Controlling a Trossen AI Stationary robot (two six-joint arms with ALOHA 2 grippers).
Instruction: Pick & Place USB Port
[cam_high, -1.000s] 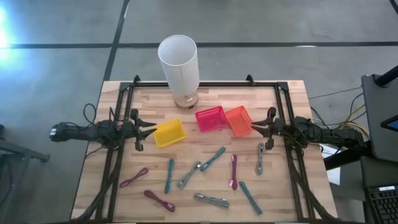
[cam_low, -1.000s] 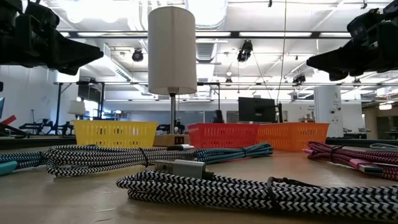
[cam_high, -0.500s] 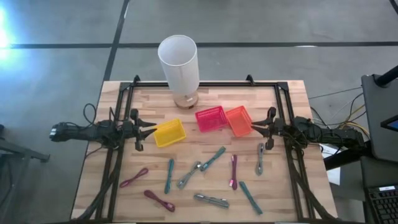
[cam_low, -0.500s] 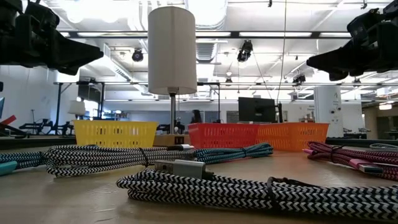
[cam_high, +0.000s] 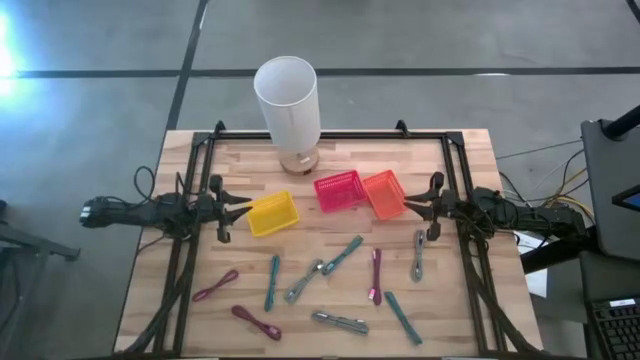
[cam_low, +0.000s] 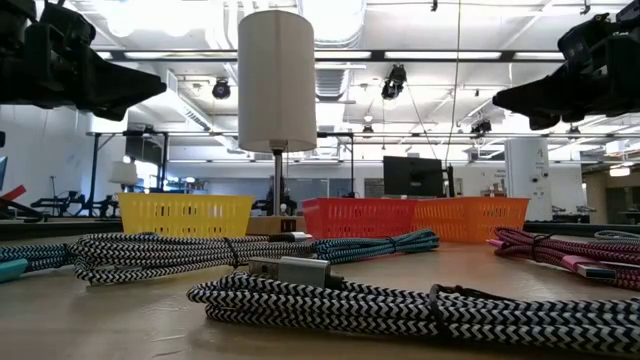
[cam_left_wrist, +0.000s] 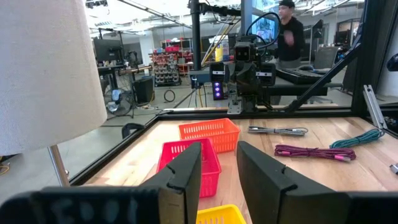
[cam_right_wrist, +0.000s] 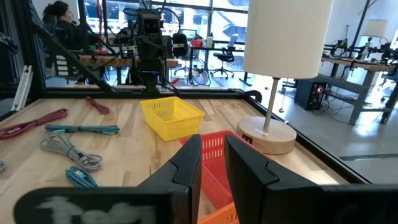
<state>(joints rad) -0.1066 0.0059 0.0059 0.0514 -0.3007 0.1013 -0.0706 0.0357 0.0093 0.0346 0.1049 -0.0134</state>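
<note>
while both arms wait at the sides of the wooden tabletop (cam_high: 330, 230), the left claw (cam_high: 238, 208) hangs just beside the yellow basket (cam_high: 273, 213), its two fingers (cam_left_wrist: 184, 176) held a little apart with nothing between them. the right claw (cam_high: 411, 207) hangs at the opposite side, just beside the orange basket (cam_high: 383, 193), its fingers (cam_right_wrist: 186, 163) likewise slightly apart and holding nothing. between the yellow and orange baskets sits a red basket (cam_high: 339, 190), touching the orange one. a lamp with a white shade (cam_high: 287, 98) stands on a round wooden base at the far middle edge of the tabletop.

the usb cables lie bundled and scattered over the near half of the tabletop, apart from both claws: a teal cable (cam_high: 343, 254) near the middle, a grey cable (cam_high: 303, 282) touching its lower end, another teal cable (cam_high: 273, 282) to the left, two magenta cables (cam_high: 216, 285) toward the left front corner, a dark pink cable (cam_high: 376, 275) right of centre, a grey cable (cam_high: 418, 255) beside it, a teal cable (cam_high: 403, 317) and a grey cable (cam_high: 339, 321) at the front. none lies in a basket. in the low view a black-and-white braided cable (cam_low: 400, 305) fills the foreground. in the left wrist view a person (cam_left_wrist: 289, 34) stands beyond the tabletop.
</note>
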